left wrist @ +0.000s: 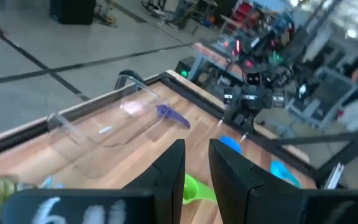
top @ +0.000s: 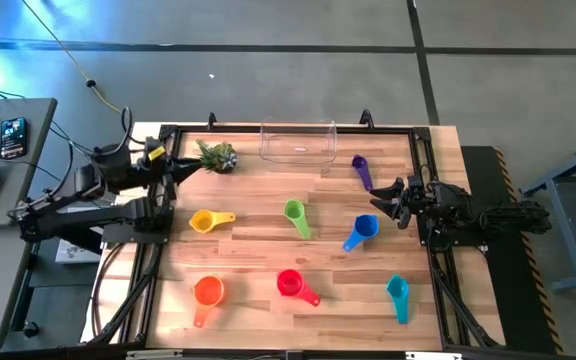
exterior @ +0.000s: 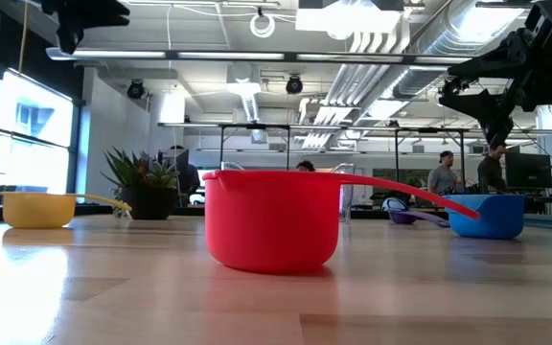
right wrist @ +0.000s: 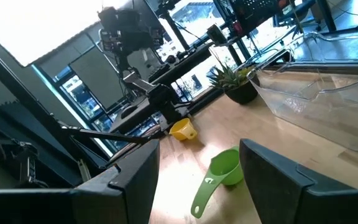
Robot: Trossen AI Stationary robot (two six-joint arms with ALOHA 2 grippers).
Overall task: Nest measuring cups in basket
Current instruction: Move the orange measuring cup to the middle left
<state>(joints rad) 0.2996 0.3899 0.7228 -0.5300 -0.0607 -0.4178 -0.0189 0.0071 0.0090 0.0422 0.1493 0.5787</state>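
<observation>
Seven measuring cups lie apart on the wooden table: purple (top: 361,170), green (top: 296,217), yellow (top: 208,221), blue (top: 362,231), orange (top: 208,292), red (top: 293,285) and teal (top: 398,295). The clear basket (top: 298,143) stands at the far edge, with nothing in it. My left gripper (top: 180,170) hangs raised over the table's left edge beside the plant. Its fingers (left wrist: 196,168) stand a little apart, with nothing between them. At the right edge, near the purple and blue cups, my right gripper (top: 383,195) is half open and empty.
A small spiky potted plant (top: 217,156) stands at the far left, between my left gripper and the basket. A black frame (top: 423,150) runs around the table's edges. Bare wood shows between the cups. A desk with a phone (top: 12,137) stands left of the table.
</observation>
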